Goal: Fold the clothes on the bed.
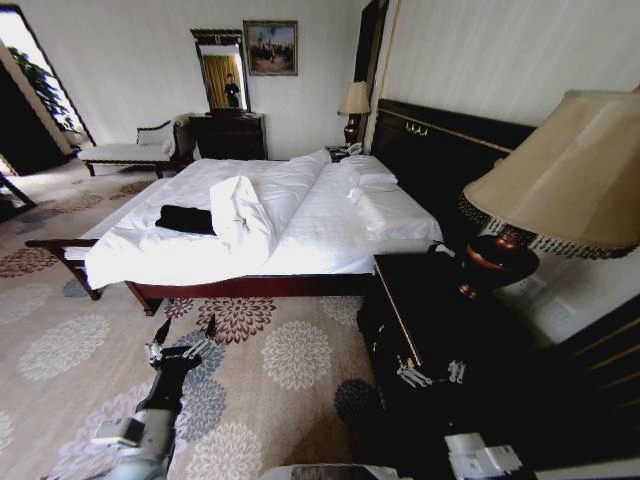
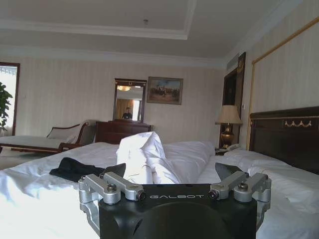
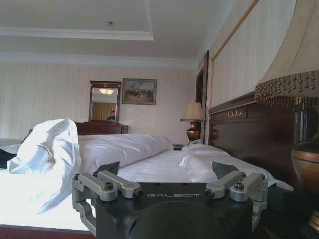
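Note:
The clothes (image 1: 185, 219) are a small black heap on the near left part of the bed (image 1: 330, 230), beside a bunched fold of white duvet (image 1: 240, 210). My left gripper (image 1: 185, 331) hangs open over the carpet, short of the bed's side rail. In the left wrist view the open left gripper (image 2: 172, 172) points across the bed (image 2: 30, 194) with the clothes (image 2: 75, 168) ahead, well apart from it. My right gripper (image 1: 430, 372) is open above the dark nightstand (image 1: 420, 310). The right wrist view shows the right gripper (image 3: 165, 169) empty, and a black edge of the clothes (image 3: 5, 158).
A large shaded lamp (image 1: 560, 180) stands on the nightstand close to my right arm. Patterned carpet (image 1: 280, 360) lies between me and the bed. A chaise bench (image 1: 130, 150) and a dark dresser with mirror (image 1: 228, 130) stand by the far wall.

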`<state>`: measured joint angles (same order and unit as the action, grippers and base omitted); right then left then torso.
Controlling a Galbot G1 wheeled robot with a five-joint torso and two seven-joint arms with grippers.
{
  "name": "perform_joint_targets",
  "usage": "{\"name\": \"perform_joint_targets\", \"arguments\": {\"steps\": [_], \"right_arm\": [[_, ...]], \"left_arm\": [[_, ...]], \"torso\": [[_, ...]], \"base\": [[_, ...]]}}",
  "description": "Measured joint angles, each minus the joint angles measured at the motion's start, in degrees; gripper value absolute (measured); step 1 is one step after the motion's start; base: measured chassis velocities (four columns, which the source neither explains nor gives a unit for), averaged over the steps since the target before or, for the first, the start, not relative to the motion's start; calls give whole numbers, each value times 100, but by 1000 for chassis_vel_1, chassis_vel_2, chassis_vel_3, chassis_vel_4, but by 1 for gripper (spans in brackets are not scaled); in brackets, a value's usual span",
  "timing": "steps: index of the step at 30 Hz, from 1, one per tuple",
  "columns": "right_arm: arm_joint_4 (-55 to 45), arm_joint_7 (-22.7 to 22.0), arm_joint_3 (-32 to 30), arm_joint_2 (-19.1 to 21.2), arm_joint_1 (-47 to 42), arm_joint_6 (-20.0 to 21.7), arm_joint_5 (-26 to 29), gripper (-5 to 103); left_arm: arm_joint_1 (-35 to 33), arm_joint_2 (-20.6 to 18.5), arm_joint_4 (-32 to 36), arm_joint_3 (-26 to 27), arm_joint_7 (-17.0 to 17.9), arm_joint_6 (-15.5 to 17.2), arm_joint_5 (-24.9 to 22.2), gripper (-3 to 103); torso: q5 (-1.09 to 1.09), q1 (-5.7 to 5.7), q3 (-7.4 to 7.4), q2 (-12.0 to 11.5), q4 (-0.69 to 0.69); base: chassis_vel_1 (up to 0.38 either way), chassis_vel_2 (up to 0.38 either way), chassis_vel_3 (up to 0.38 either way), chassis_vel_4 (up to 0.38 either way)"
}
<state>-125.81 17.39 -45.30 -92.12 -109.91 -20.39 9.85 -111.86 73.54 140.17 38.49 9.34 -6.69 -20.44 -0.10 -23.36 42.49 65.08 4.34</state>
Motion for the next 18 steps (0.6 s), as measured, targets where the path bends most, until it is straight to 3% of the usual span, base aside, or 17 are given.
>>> {"name": "perform_joint_targets", "arguments": {"steps": [3, 11, 18], "right_arm": [[-2, 14, 18, -1, 26, -34, 8, 100], [-119, -123, 25, 97, 120, 37, 89, 100], [-218, -351, -91, 404, 227, 86, 304, 100]], "left_arm": [[-33, 43, 54, -4, -1, -19, -17, 100], [-256, 45, 133, 41, -394, 7, -274, 100], [-206, 239, -51, -96, -505, 30, -4, 100]], "torso": [[-1, 0, 0, 0, 0], [0, 0, 0, 0, 0], [0, 0, 0, 0, -1]], "base": [[0, 0, 0, 0], [0, 0, 0, 0], [0, 0, 0, 0]]}}
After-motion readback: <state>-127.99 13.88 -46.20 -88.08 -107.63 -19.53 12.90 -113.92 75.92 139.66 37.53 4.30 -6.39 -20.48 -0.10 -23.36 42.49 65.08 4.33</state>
